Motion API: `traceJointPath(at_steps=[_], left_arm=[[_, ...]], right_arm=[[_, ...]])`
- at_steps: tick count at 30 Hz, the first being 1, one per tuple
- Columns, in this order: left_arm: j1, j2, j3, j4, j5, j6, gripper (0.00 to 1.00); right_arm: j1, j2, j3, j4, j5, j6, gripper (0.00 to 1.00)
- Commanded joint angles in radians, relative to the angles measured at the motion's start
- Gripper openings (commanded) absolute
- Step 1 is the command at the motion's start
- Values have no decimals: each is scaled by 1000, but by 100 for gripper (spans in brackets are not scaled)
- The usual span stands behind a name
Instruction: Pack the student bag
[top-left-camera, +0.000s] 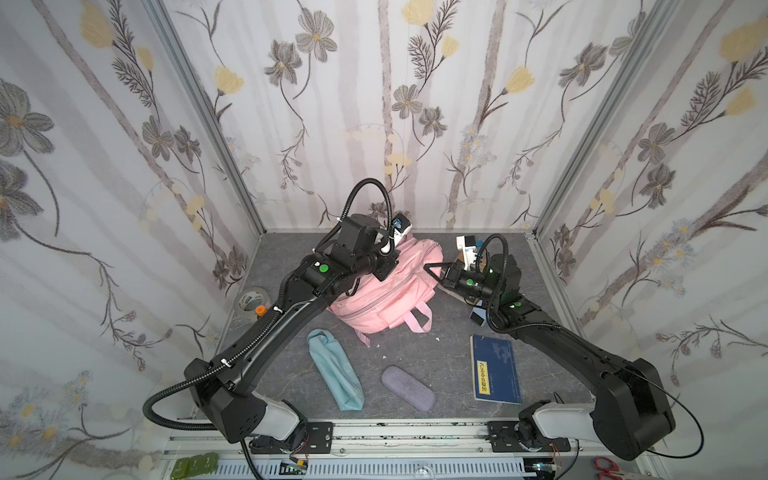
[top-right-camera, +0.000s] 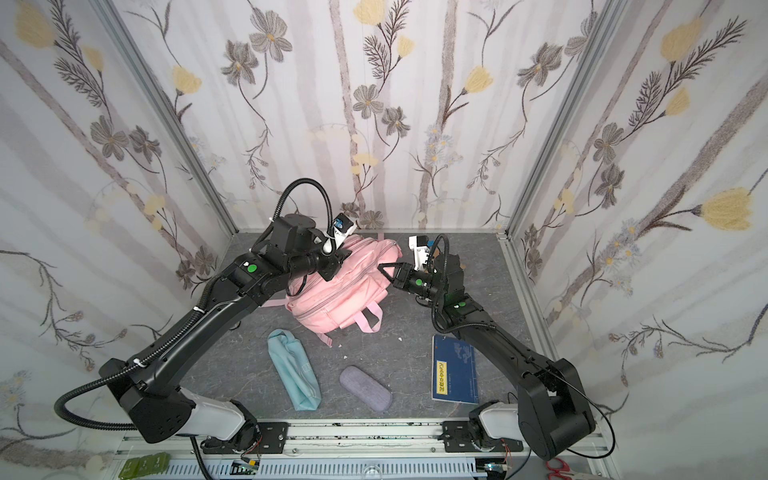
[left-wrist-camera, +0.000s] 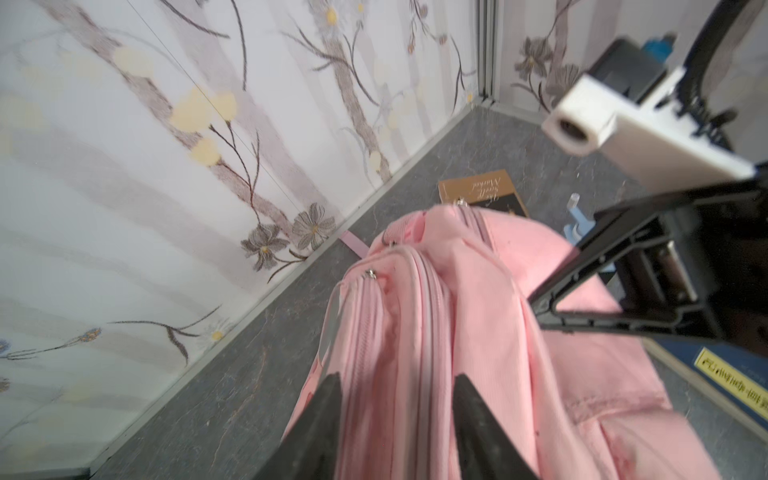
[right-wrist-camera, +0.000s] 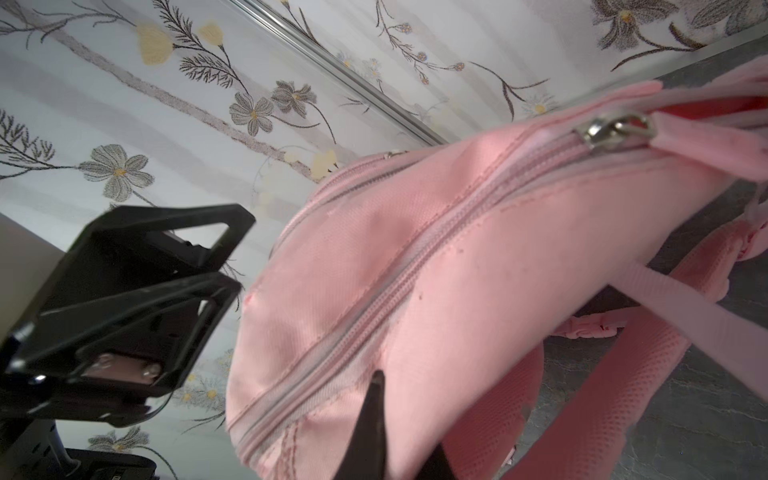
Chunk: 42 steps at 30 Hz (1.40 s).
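While one student bag (top-left-camera: 386, 291) lies, left gripper (left-wrist-camera: 397, 376) gaping, right gripper (top-left-camera: 430, 267) clenched

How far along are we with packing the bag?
Done: nothing visibly packed. In hand: the left hand is open over the backpack, and the right hand is closed against its side. Left: the pouch, purple case and blue book lie on the table.

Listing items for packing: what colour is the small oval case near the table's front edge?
The oval case is a muted greyish purple, clearest in a top view.
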Motion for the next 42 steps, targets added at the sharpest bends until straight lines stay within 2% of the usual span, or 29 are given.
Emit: traceJointPath(at_steps=[1, 5, 10, 16, 21, 30, 37, 40, 41, 42], left_arm=[[-3, 13, 61, -36, 92, -152, 68], [-23, 82, 190, -205, 132, -224, 64], [-28, 160, 288, -379, 118, -269, 58], [-28, 223, 364, -496, 95, -281, 46], [-28, 261, 414, -529, 102, -282, 36], [-28, 343, 504, -595, 121, -296, 37], [-29, 351, 505, -596, 88, -284, 14], [-29, 350, 508, -591, 87, -281, 0], [-28, 348, 509, -587, 84, -282, 0], [-28, 345, 513, -584, 79, -279, 0]], right_arm=[[36, -23, 41, 8, 48, -102, 0], [64, -12, 54, 6, 76, -115, 0], [86, 2, 72, 3, 81, -125, 0], [105, -7, 81, -23, 107, -149, 0], [108, -9, 82, -31, 121, -153, 0], [113, -27, 85, -37, 141, -161, 0], [114, -51, 73, -48, 159, -162, 0], [114, -64, 68, -55, 174, -167, 0], [114, -65, 68, -63, 179, -172, 0], [114, -67, 69, -77, 183, -178, 5]])
